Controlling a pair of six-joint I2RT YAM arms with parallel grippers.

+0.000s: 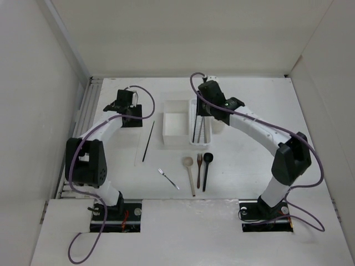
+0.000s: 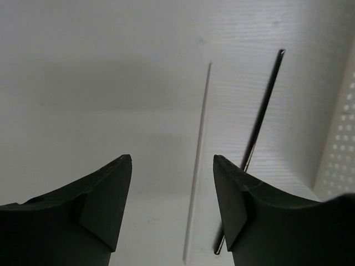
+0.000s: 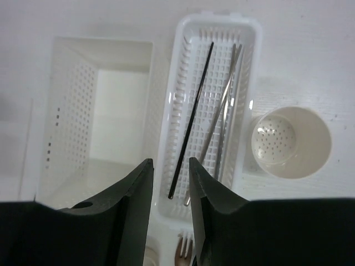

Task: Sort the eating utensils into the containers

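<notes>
Three chopsticks [image 3: 191, 119] lie in the tray [image 3: 217, 21] under the right tool [image 3: 170, 160], narrowly parted. A dark chopstick [image 2: 260, 116] and a pale chopstick [image 2: 201, 149] lie on the worktop [image 2: 100, 83] beneath the left tool [image 2: 172, 158], spread and empty.

A white table [image 1: 249, 111] stands between plain white walls [image 1: 183, 33], with a ribbed metal rail [image 1: 91, 100] along its left edge.

A flat, matte white table top [image 1: 249, 100] forms the floor of a boxlike enclosure. A plain white left wall [image 1: 33, 83], a plain white back wall [image 1: 188, 33] and a plain white right wall [image 1: 333, 83] rise around it. A ribbed grey metal rail [image 1: 87, 102] runs along the table's left edge. A flat white board [image 1: 188, 233] spans the near edge. The light is soft and even, and the shadows are faint.
</notes>
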